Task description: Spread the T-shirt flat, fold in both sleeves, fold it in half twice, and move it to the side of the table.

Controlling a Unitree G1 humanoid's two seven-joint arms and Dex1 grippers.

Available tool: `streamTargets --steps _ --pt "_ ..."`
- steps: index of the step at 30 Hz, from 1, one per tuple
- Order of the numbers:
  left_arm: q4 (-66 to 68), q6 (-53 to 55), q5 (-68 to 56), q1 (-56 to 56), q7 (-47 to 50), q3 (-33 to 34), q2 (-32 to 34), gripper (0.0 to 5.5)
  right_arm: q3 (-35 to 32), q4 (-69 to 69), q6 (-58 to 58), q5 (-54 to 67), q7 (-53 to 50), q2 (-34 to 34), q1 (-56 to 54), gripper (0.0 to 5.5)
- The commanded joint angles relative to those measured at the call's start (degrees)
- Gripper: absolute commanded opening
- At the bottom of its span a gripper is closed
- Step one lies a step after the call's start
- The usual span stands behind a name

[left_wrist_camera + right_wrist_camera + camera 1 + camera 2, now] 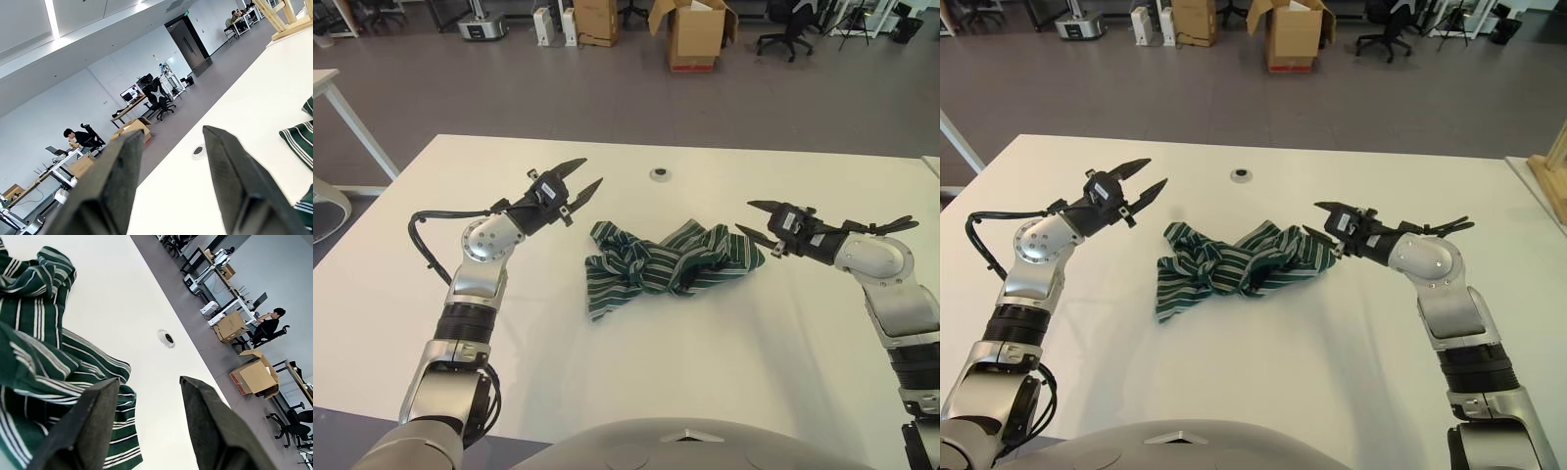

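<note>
The T-shirt (671, 266) lay bunched on the table (783, 333), just beside the right gripper (744, 215) and farther from the left gripper (592, 171). Both stood with jaws apart, empty. Pinching the twisted folds could catch several layers, dragging the bundle instead of spreading it.

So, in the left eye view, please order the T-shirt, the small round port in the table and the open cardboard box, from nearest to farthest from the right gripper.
From the right gripper:
1. The T-shirt, crumpled on the table just beside the fingertips, toward the robot's left.
2. The round port, farther back in the tabletop.
3. The cardboard box, well beyond the table's far edge.
</note>
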Motion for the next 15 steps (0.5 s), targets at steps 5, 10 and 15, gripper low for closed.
streamTargets --steps 5,10,15 --pt "-0.59 -0.06 0.10 0.30 -0.19 -0.28 0.36 2.19 4.74 3.78 -4.16 -4.82 3.92 -3.12 -1.25 2.29" --pt "-0.37 -0.09 0.22 0.05 0.06 -0.34 0.10 2.19 8.10 6.43 -7.04 -8.01 4.61 -2.17 -3.69 2.29" --pt "-0.42 -0.04 0.32 0.05 0.11 -0.50 -0.11 2.19 10.37 9.76 -10.10 -9.88 4.14 -0.59 -6.81 2.29"
